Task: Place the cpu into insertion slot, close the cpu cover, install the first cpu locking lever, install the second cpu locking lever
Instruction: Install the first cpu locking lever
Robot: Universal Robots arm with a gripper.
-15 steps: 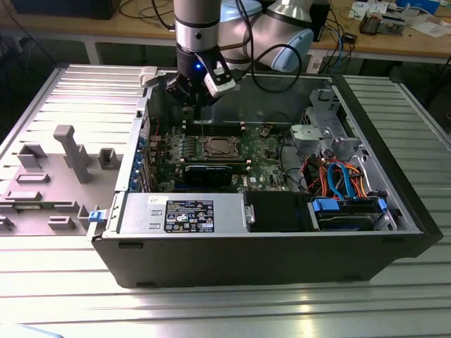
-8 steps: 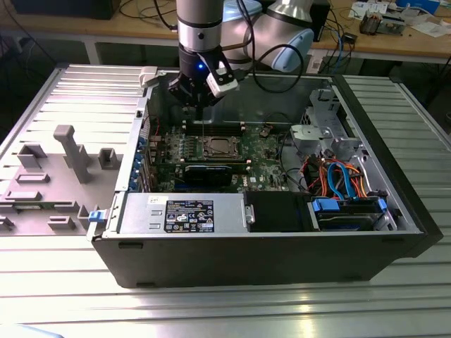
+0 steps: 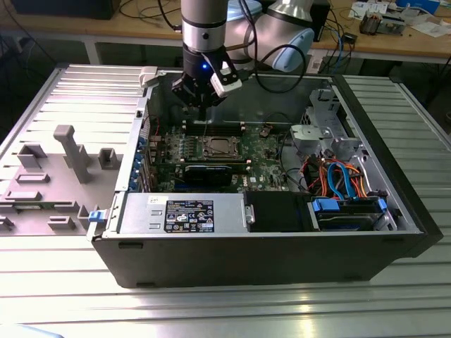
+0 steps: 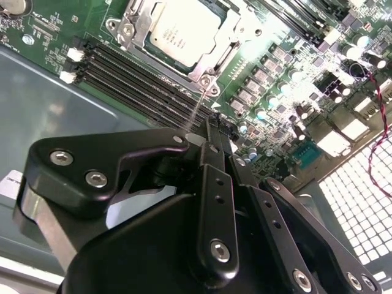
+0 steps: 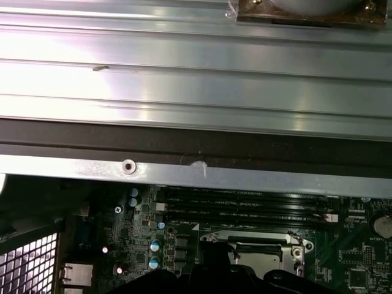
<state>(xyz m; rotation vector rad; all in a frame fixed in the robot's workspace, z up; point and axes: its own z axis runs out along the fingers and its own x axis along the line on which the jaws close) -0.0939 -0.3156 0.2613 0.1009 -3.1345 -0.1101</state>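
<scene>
Ribbed metal tabletop [image 3: 63, 282] carrying an open computer case [image 3: 268, 260]. Near the motherboard's [image 3: 271, 169] middle, cpu [image 3: 215, 147] seated in insertion slot [image 4: 211, 78], cpu cover [image 4: 136, 27] framing it. Hand [image 3: 203, 96] hovering above the memory slots [image 4: 147, 82], fingers [image 4: 211, 153] pressed together, gripping nothing.

Tool [image 3: 202, 105] downward, fingers [image 4: 215, 153] together
</scene>
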